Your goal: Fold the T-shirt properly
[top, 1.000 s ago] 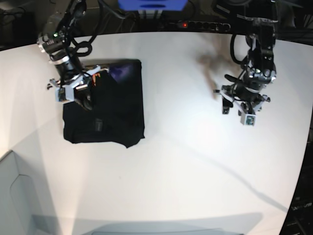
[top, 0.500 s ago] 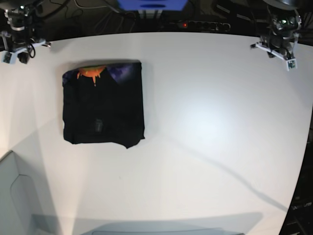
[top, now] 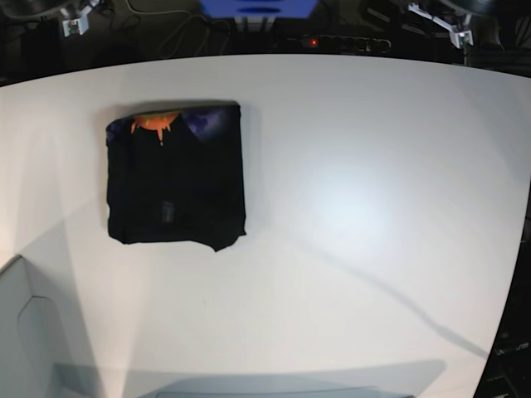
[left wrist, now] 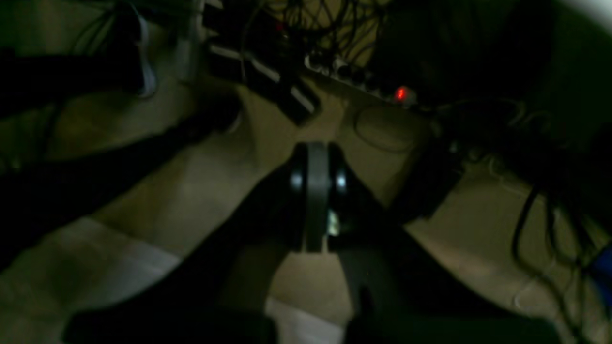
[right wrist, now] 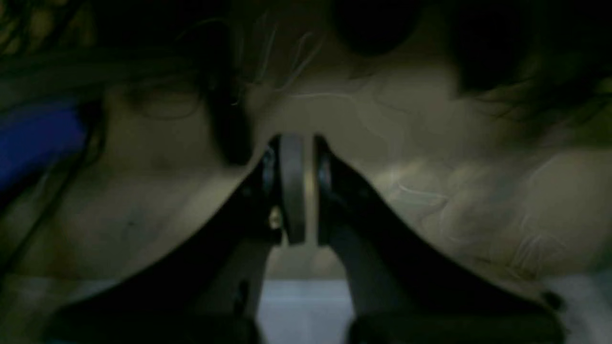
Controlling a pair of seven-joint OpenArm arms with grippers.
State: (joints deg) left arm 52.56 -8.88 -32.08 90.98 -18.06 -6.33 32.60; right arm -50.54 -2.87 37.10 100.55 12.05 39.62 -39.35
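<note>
No readable text, labels or numbers appear anywhere

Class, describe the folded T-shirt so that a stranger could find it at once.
Look at the white table, toward its far left part in the base view. There lies the T-shirt, a black, roughly square folded bundle. An orange print at its far edge marks it out.

Looks like a robotics lab or test bench: broad white table [top: 357, 207] under bright lighting, dark clutter behind it with tangled cables [left wrist: 540, 157], a power strip [top: 336, 41] showing a lit red switch, and blue equipment [top: 257, 8] at the back edge
</note>
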